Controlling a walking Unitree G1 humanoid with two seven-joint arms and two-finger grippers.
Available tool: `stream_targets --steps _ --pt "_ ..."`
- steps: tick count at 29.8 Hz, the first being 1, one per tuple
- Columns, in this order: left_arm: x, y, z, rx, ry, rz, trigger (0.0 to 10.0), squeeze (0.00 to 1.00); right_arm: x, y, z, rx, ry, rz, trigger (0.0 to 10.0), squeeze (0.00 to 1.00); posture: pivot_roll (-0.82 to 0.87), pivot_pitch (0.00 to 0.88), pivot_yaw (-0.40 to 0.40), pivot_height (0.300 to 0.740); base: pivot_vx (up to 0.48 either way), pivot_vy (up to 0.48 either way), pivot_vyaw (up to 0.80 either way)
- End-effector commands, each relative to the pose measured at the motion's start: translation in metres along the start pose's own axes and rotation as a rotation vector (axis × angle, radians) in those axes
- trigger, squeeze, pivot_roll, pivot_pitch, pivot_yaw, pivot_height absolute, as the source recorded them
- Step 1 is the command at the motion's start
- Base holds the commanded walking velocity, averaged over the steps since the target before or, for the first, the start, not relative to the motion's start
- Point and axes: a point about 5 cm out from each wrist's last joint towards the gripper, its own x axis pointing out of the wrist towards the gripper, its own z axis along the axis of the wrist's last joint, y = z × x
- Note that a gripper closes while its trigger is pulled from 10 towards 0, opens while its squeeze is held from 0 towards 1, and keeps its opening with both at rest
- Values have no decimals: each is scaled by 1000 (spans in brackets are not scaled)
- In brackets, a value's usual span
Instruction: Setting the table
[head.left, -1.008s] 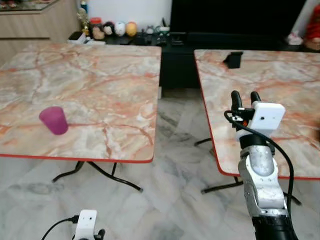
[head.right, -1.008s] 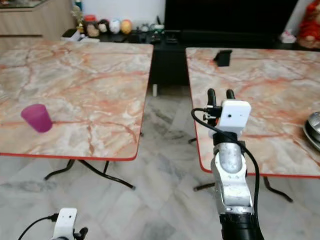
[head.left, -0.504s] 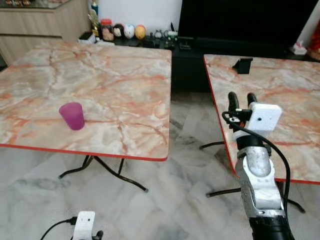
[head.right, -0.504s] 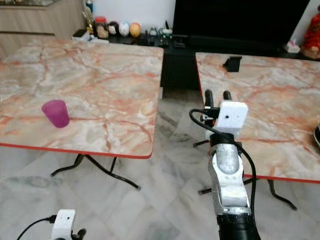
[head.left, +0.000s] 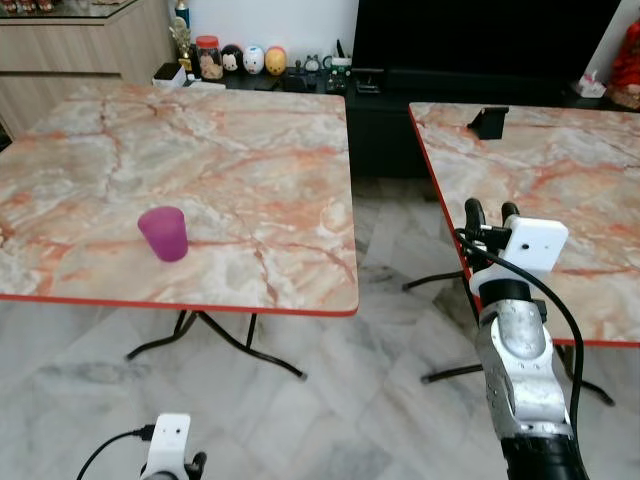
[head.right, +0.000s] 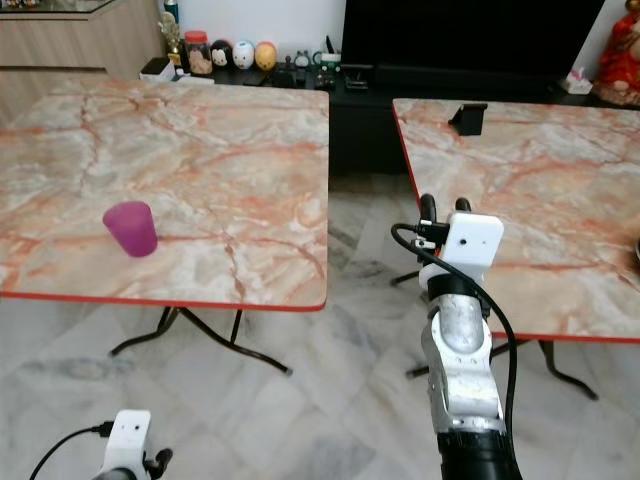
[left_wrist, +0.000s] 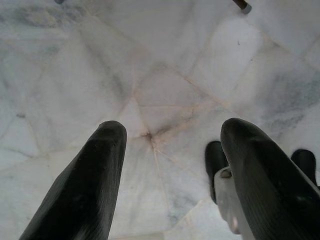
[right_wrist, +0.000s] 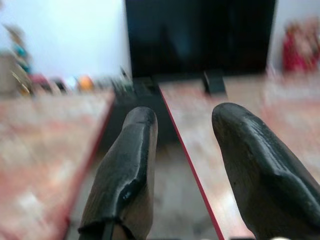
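My right gripper (head.left: 492, 212) is raised in front of me, fingers parted with nothing between them, pointing forward over the near red edge of the right table (head.left: 560, 170). In the right wrist view the two fingers (right_wrist: 125, 170) frame that table's edge and the gap of floor beside it, though the picture is blurred. The white camera block (head.left: 533, 247) sits just behind the fingers, with a black cable looping down the silver arm.

My left gripper (left_wrist: 167, 180) hangs low by my side, fingers apart and empty, angled forward and down at the pale marble floor (left_wrist: 165, 75). I can see its white wrist camera (head.left: 168, 445) at the bottom of the head view.

Out to my left is the left table (head.left: 230, 130), marble-patterned with a red rim. The purple cup (head.left: 163, 233) stands upright on it, near the front edge, well apart from both grippers.

On the far side of the right table a small black stand (head.left: 489, 121) sits near the back edge. Beyond both tables I see a dark TV unit (head.left: 480, 40) and a row of small figurines (head.left: 240, 60) along the low shelf.
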Motion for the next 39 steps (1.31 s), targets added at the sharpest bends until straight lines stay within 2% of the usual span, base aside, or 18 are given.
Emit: stream_targets --steps 1,8,12,19,23,27,28,29,30,31,33,36,39 --pt "-1 0 -5 9 17 -5 10000 0 -3 -7 -14 -1 66 -22 10000 0 -9 0 -12 740 0 0 0" --pt "-1 0 -4 10 16 -7 10000 0 -17 -14 -58 2 228 12 10000 0 -5 0 -11 740 0 0 0" --pt "-1 0 -4 11 16 -8 10000 0 -23 -14 -73 8 280 56 10000 0 -4 0 -11 740 0 0 0" --pt "-1 0 -5 11 16 -10 10000 0 -43 -16 -111 14 453 88 10000 0 -5 0 -11 740 0 0 0" --pt "-1 0 -5 10 16 -10 10000 0 -71 -15 -142 14 601 113 10000 0 1 0 -14 740 0 0 0" --pt "-1 0 -5 11 17 -11 10000 0 -97 -16 -162 58 717 72 10000 0 -11 0 -9 740 0 0 0" --pt "-1 0 -5 11 17 -11 10000 0 -97 -16 -162 58 717 72 10000 0 -11 0 -9 740 0 0 0" --pt "-1 0 -5 14 17 -13 10000 0 -112 -15 -173 47 782 77 10000 0 -10 0 -7 740 0 0 0" --pt "-1 0 -5 14 17 -13 10000 0 -112 -15 -173 47 782 77 10000 0 -10 0 -7 740 0 0 0" --pt "-1 -1 -5 14 17 -14 10000 0 -129 -15 -183 -4 864 91 10000 0 -1 0 -12 740 0 0 0" --pt "-1 -1 -4 10 15 -13 10000 0 -142 -17 -190 -55 922 109 10000 0 3 0 -13 740 0 0 0" --pt "-1 0 -5 5 16 -9 10000 0 -166 -30 -199 -49 1023 42 10000 0 3 0 -13 740 0 0 0" --pt "-1 0 -5 3 18 -8 10000 0 -169 -32 -200 -49 1034 34 10000 0 3 0 -13 740 0 0 0"
